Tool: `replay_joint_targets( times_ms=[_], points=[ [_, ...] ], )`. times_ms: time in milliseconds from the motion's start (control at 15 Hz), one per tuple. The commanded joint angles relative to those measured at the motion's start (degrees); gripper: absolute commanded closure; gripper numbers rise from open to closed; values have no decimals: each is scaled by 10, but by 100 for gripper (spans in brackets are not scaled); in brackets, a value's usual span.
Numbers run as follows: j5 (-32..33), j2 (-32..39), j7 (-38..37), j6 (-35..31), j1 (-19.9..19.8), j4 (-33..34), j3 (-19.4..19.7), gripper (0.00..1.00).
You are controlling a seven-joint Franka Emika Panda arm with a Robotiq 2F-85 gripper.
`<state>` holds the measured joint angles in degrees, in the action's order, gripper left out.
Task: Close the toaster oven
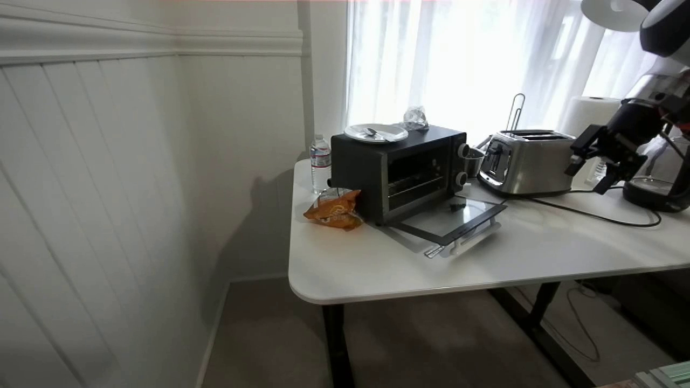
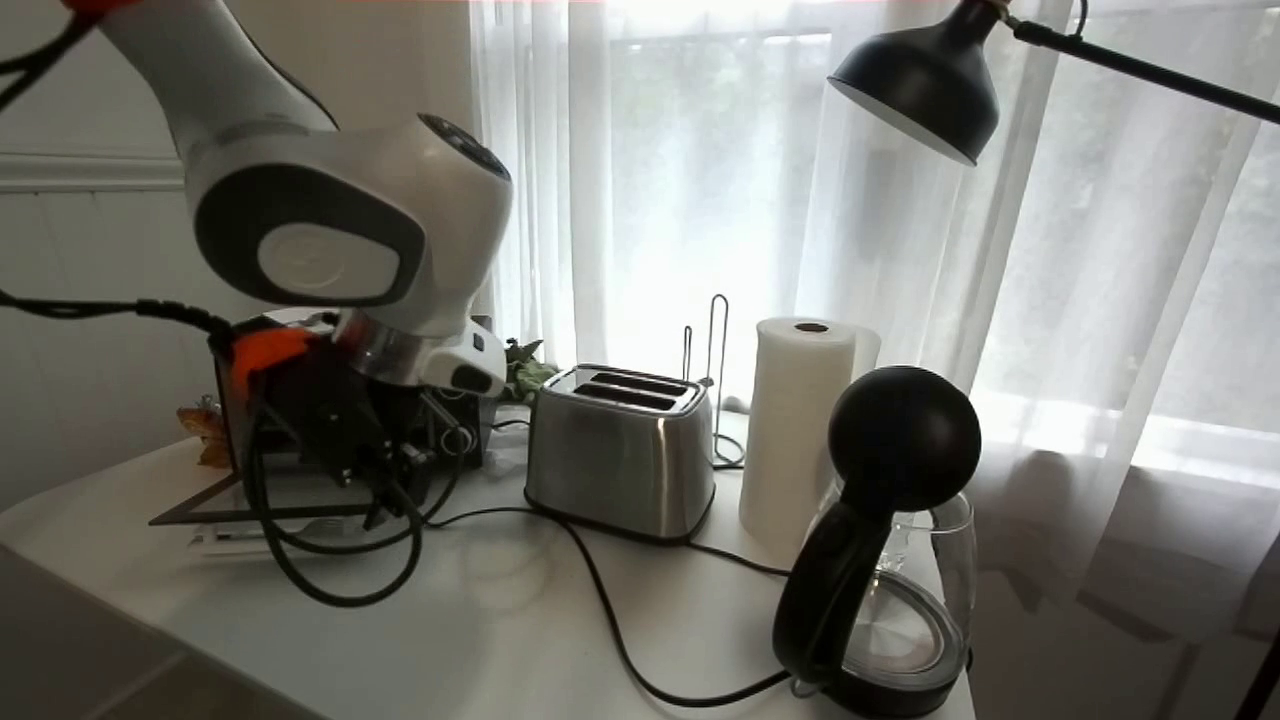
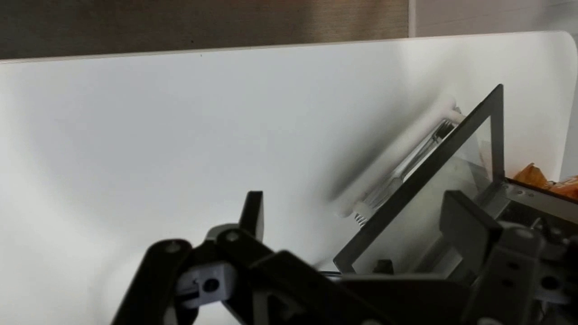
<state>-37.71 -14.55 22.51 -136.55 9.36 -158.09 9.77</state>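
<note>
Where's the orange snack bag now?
In an exterior view, the orange snack bag sits near the left end of the white table, just left of the toaster oven and in front of the water bottle.

One toaster oven [image 1: 383,180], one toaster [image 1: 533,164]

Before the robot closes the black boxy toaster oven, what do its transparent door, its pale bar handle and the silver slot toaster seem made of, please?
Transparent door: likely smooth glass, since the white table shows through and light glints. Pale bar handle: smooth, without mirror gleam; painted metal or plastic, I cannot tell. Silver slot toaster: probably brushed steel, from its soft grey sheen.
</note>
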Motion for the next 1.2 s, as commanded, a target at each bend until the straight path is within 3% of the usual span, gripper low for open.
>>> replay_joint_targets(
  times_ms=[0, 67, 133, 267, 733, 800, 1133],
  points=[
    [-106, 51, 96, -1, -4, 1, -5, 0],
    [-123, 54, 126, 13, -12, 1, -7, 0],
    [-85, 47, 81, 1, -26, 1, -26, 0],
    [-89, 57, 90, 2, -34, 2, -32, 0],
    [-89, 57, 89, 1, -38, 4, -37, 0],
    [-93, 70, 66, -23, -37, 6, -42, 0],
    [-201, 124, 73, -40, -22, 35, -78, 0]
  ],
)
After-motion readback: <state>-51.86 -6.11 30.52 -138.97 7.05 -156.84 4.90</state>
